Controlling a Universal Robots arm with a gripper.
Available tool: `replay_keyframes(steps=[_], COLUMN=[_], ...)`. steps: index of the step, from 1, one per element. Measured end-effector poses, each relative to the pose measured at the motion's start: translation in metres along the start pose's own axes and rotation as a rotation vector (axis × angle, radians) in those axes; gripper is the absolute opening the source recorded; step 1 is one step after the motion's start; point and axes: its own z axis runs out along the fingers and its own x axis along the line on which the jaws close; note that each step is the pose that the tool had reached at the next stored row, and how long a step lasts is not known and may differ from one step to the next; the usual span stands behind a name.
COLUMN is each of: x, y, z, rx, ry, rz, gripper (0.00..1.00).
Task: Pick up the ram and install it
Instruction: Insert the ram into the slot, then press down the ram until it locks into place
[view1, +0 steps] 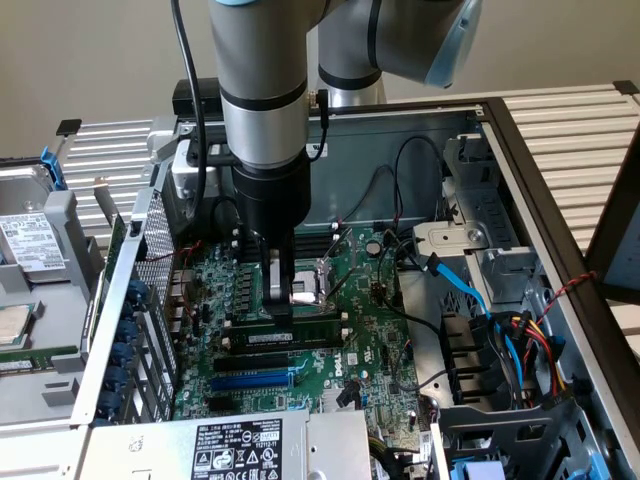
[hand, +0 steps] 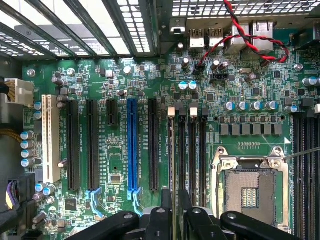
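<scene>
From the exterior view, my arm reaches straight down into an open computer case (view1: 520, 150), over the green motherboard (view1: 360, 345). My fingers (view1: 276, 290) are just above the ram (view1: 312, 337), near its middle. The ram stands on its long edge, a green stick with a white label, low against the board. It lies just beside the open processor socket (view1: 310, 285), on the side toward the blue slot (view1: 252, 380), and runs parallel to that slot. A long black slot lies between the ram and the blue one. I cannot tell whether the ram is seated or only resting at the slot mouth.

From the wrist view, I look down along my fingers (hand: 160, 222), whose black links close in above the ram (hand: 173, 160). The ram shows edge-on as a thin line. It lines up with the first of four black memory slots (hand: 192, 150), the one farthest from the processor socket (hand: 250, 192). The blue slot (hand: 132, 145) stands apart on the other side, with one black slot in between. A twisted red and black wire (hand: 250, 42) loops over the rear ports.
</scene>
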Motion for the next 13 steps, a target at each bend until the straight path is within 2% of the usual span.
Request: replay_keyframes(steps=[1,2,9,10,11,13], x=[0.0000,0.0000,0.0000,-0.0002,-0.0002,-0.0002], y=[0.0000,0.0000,0.0000,-0.0034,-0.0037,-0.0037], z=[0.0000,0.0000,0.0000,-0.0001,0.0000,0.0000], rx=[0.0000,0.0000,0.0000,-0.0077,-0.0101,-0.0101], ry=[0.0000,0.0000,0.0000,0.0006,0.0007,0.0007], rz=[0.000,0.000,0.000,0.000,0.000,0.000], gripper=[0.18,0.11,0.11,0.11,0.11,0.11])
